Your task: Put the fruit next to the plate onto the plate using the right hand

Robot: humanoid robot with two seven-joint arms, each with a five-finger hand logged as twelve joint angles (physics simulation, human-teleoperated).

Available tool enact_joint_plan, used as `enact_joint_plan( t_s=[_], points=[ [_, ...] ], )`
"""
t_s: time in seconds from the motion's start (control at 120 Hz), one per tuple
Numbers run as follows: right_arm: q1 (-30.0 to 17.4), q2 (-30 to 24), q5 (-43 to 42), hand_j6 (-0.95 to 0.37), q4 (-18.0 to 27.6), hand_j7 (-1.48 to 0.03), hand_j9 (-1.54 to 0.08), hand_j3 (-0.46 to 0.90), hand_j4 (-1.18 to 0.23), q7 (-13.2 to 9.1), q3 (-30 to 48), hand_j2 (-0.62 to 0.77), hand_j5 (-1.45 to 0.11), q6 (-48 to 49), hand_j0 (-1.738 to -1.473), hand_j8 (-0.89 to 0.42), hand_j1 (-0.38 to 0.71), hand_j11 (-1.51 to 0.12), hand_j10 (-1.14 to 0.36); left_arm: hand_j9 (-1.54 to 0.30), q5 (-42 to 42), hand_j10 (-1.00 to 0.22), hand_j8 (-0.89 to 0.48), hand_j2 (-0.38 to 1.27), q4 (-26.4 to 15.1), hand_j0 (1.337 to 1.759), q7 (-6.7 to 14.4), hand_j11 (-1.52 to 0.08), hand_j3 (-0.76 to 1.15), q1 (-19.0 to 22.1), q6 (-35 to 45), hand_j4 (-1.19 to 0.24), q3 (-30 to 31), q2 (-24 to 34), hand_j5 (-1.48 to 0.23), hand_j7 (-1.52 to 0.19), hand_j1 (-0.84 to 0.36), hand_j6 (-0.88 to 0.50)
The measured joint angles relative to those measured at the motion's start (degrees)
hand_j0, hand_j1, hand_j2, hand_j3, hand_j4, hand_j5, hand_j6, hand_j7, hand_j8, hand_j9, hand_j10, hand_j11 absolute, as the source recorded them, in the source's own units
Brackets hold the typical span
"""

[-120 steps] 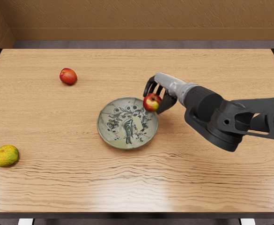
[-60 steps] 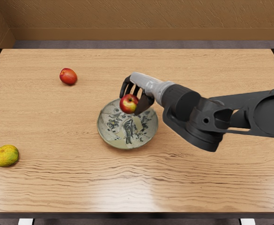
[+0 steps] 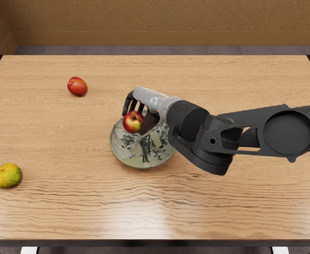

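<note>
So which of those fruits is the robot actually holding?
The red apple over the plate, gripped in the right hand. The other red fruit and the yellow-green fruit lie on the table, far left.

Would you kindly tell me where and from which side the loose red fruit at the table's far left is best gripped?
Take the red fruit around its widest middle, from above, fingers on opposite sides. It is rounded with no handle and sits alone on the table, so no side is blocked. The right robot hand is closed on an apple over the plate.
</note>
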Motion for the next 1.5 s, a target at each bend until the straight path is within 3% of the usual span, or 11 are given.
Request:
enact_joint_plan(
  t_s=[0.217,0.383,0.6,0.825,1.0,1.108,1.225,1.342,1.5],
  points=[
    [-1.1,0.3,-0.5,-0.42,-0.6,-0.87,-0.89,0.0,-0.57,0.0,-0.2,0.2,-0.9,-0.1,-1.657,-0.46,0.28,-0.89,-0.65,0.0,0.0,0.0,0.0,0.0,0.0,1.658,0.0,0.0,0.0,-0.1,0.0,0.0,0.0,0.0,0.0,0.0,0.35,0.0],
    [-1.0,0.3,-1.5,-0.2,-1.0,-0.4,-0.41,0.0,-0.26,0.0,0.0,0.09,-0.41,-0.3,-1.658,-0.22,-0.06,-0.41,-0.3,0.0,0.0,0.0,0.0,0.0,0.0,1.658,0.0,0.0,0.0,-0.1,0.0,0.0,0.0,0.0,0.0,0.0,0.35,0.0],
    [-1.3,-0.1,-1.5,-0.07,-0.5,-0.14,-0.14,0.0,-0.09,0.0,1.4,0.03,-0.14,0.0,-1.658,-0.08,-0.25,-0.14,-0.1,0.0,0.0,0.0,0.0,0.0,0.0,1.658,0.0,0.0,0.0,-0.1,0.0,0.0,0.0,0.0,0.0,0.0,0.35,0.0],
    [-6.0,-2.7,0.9,-0.02,2.3,-0.05,-0.05,0.0,-0.03,0.0,11.6,0.01,-0.05,2.3,-1.658,-0.03,-0.32,-0.05,-0.03,0.0,0.0,0.0,0.0,0.0,0.0,1.658,0.0,0.0,0.0,-0.1,0.0,0.0,0.0,0.0,0.0,0.0,0.35,0.0],
    [-18.2,-6.1,5.2,-0.01,3.2,-0.02,-0.02,0.0,-0.01,0.0,30.9,0.0,-0.02,18.9,-1.658,-0.01,-0.34,-0.02,-0.01,0.0,0.0,0.0,0.0,0.0,0.1,1.658,0.0,0.0,0.0,0.0,0.0,0.0,0.0,0.0,0.0,0.0,0.35,0.0],
    [-22.3,-9.0,13.8,-0.01,2.3,-0.01,-0.01,0.0,-0.01,0.0,39.7,0.0,-0.01,30.8,-1.658,-0.01,-0.34,-0.01,-0.01,0.0,0.0,0.0,0.0,0.0,0.2,1.658,0.0,0.0,0.0,0.0,0.0,0.0,0.0,0.0,0.0,0.0,0.35,0.0],
    [-25.8,-13.5,27.0,0.0,-2.2,-0.01,-0.01,0.0,0.0,0.0,45.2,0.0,-0.01,46.6,-1.658,0.0,-0.34,-0.01,-0.01,0.0,0.2,0.0,0.0,0.0,0.2,1.658,0.0,0.0,0.0,-0.2,0.0,0.0,0.1,0.0,0.0,0.0,0.35,0.0],
    [-27.4,-19.7,41.6,0.0,-8.8,0.0,0.0,0.0,0.0,0.0,45.8,0.0,0.0,59.2,-1.658,0.0,-0.35,0.0,0.0,0.0,0.2,0.0,0.0,0.0,0.3,1.658,0.0,0.0,0.0,-0.2,0.0,0.0,0.1,0.0,0.0,0.0,0.35,0.0],
    [-27.9,-25.6,54.5,0.0,-17.0,0.0,0.0,0.0,0.0,0.0,43.1,0.0,0.0,64.7,-1.658,0.0,-0.35,0.0,0.0,0.0,0.3,0.0,0.0,0.0,0.3,1.658,0.0,0.0,0.0,-0.2,0.0,0.0,0.1,0.0,0.0,0.0,0.35,0.0]
  ],
)
